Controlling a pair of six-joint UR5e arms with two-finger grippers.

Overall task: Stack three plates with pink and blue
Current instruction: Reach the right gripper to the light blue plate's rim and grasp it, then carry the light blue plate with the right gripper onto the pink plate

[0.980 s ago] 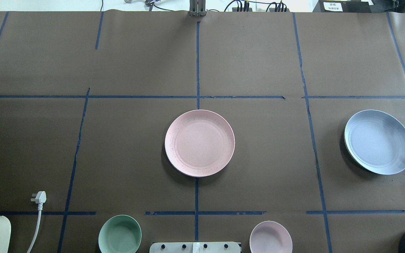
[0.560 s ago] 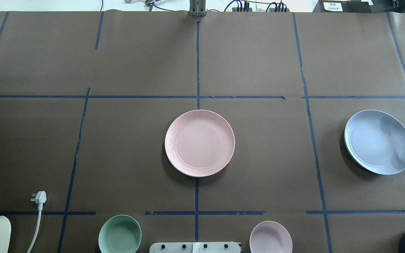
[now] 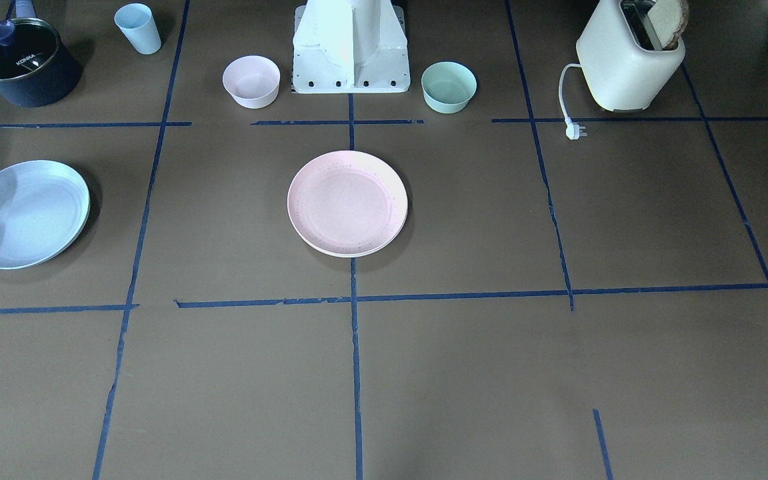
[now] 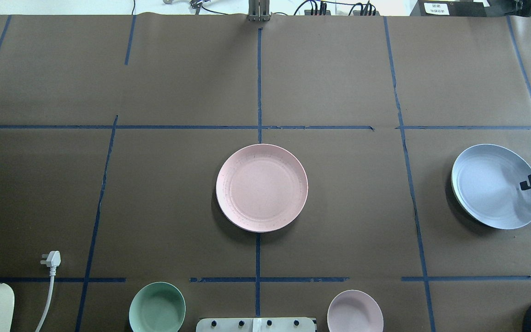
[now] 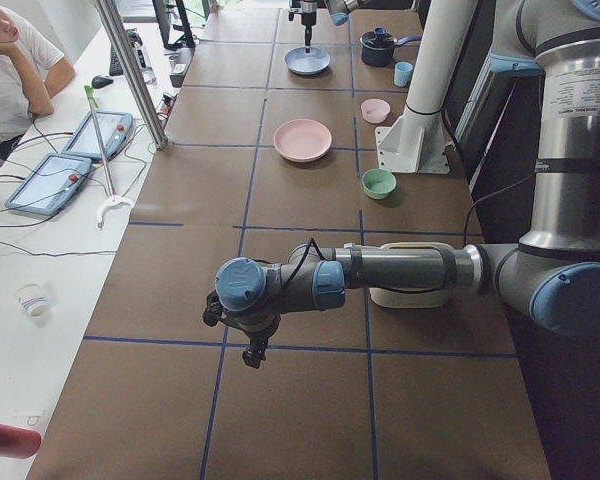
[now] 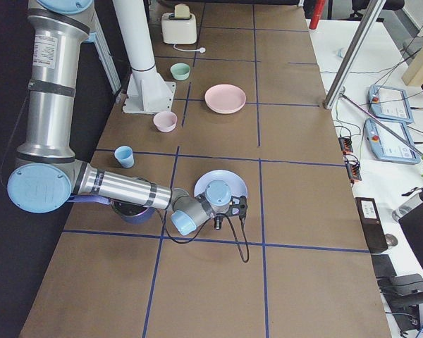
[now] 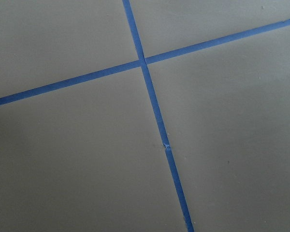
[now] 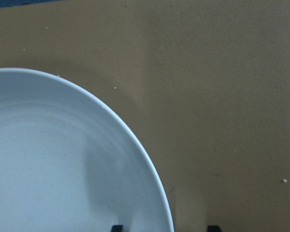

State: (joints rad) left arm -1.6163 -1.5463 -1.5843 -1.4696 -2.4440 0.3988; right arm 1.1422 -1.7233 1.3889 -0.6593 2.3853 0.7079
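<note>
The pink plate (image 4: 262, 187) lies flat and alone in the middle of the table (image 4: 339, 83), on the blue tape line that runs from near to far. Well apart from it, at the table's right end, the blue plate (image 4: 493, 184) lies on top of the cream-green plate (image 3: 86, 217), of which only a thin sliver of rim shows under the blue one. The right gripper (image 4: 527, 182) reaches in from the right edge, low at the blue plate's right rim; in the wrist view its two dark fingertips (image 8: 117, 227) stand apart with the rim between them, still closing. The left gripper (image 5: 252, 352) hangs over bare brown paper at the table's far left end, close to a crossing of tape lines; its fingers are wide apart. Near the robot's base sit a mint bowl (image 4: 157, 307) to the left and a small pink bowl (image 4: 355, 311) to the right, both clear of the plates.
</note>
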